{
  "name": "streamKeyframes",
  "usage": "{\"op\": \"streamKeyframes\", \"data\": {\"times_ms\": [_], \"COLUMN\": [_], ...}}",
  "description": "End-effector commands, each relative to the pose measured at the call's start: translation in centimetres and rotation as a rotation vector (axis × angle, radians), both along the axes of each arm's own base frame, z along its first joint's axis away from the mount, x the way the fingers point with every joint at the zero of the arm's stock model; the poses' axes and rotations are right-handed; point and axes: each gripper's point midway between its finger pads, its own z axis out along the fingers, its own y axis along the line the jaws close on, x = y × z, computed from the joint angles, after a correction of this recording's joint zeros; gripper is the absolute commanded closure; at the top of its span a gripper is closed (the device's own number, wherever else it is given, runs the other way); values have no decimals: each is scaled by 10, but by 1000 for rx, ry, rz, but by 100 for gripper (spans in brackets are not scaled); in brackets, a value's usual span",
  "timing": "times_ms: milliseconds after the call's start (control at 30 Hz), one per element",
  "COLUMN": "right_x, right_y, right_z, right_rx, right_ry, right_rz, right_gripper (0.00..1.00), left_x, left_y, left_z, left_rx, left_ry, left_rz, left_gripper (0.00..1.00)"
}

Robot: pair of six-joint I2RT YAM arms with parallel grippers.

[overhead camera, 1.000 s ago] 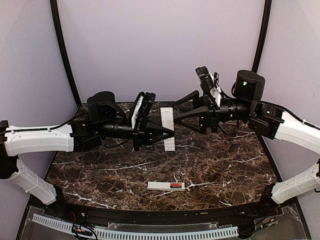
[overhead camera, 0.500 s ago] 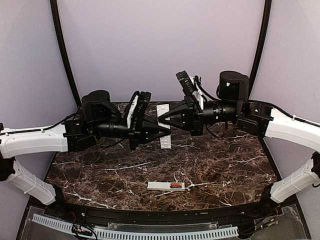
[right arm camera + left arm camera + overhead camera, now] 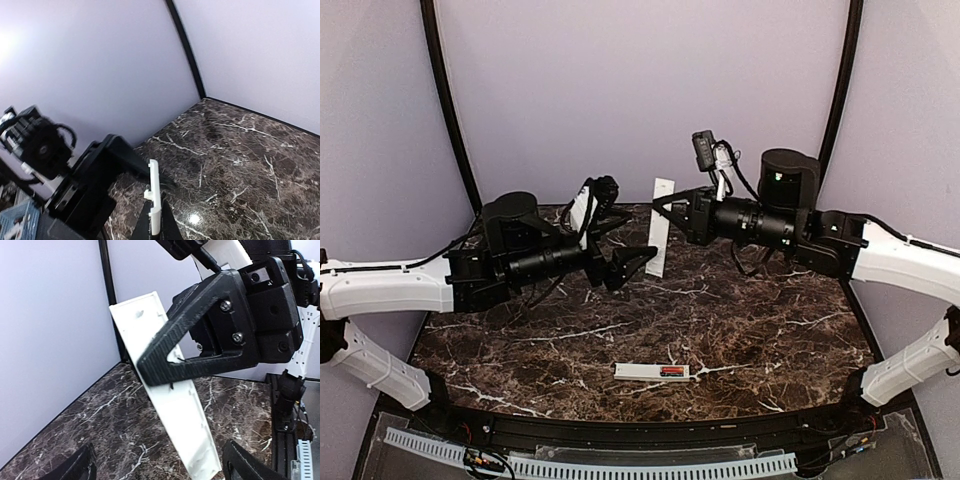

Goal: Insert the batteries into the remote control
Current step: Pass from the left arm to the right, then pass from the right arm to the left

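The remote control [image 3: 640,371] lies flat near the table's front edge, with a red battery [image 3: 672,372] sitting at its right end. A thin white cover plate [image 3: 660,235] hangs upright above the back of the table. My right gripper [image 3: 665,207] is shut on its upper half, and the plate [image 3: 155,192] rises edge-on from that gripper [image 3: 156,222]. My left gripper [image 3: 638,238] is open. Its fingers stand wide on either side of the plate's lower end [image 3: 175,410] without touching it, the gripper [image 3: 162,470] being just left of it.
The dark marble table [image 3: 770,330] is walled in purple at the back and sides, with black poles in the corners. A white perforated strip [image 3: 590,465] runs along the front edge. Both arms meet over the table's back middle.
The left gripper has opened, let go of the cover plate and drawn back left. The right gripper has shut on the plate and lifted it upright.
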Motion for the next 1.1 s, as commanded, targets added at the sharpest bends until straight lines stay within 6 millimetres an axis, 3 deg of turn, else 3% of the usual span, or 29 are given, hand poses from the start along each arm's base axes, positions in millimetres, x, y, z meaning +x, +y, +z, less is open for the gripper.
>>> {"op": "streamKeyframes", "data": {"times_ms": [0, 333, 467, 633, 1067], "right_x": [37, 39, 38, 38, 34], "right_y": [-27, -16, -12, -11, -10], "right_z": [-2, 1, -2, -2, 0], "right_rx": [63, 11, 4, 5, 11], "right_ry": [95, 46, 45, 42, 38], "right_rz": [-344, -460, -450, -443, -420], "right_gripper": [100, 100, 100, 100, 100], "left_x": [17, 32, 40, 37, 32], "left_y": [7, -23, -27, -32, -36], "left_z": [4, -12, -15, -13, -5], "left_rx": [43, 109, 115, 88, 37], "left_ry": [-71, 6, 23, 48, 74], "left_rz": [179, 209, 240, 212, 178], "left_gripper": [14, 14, 26, 46, 76]}}
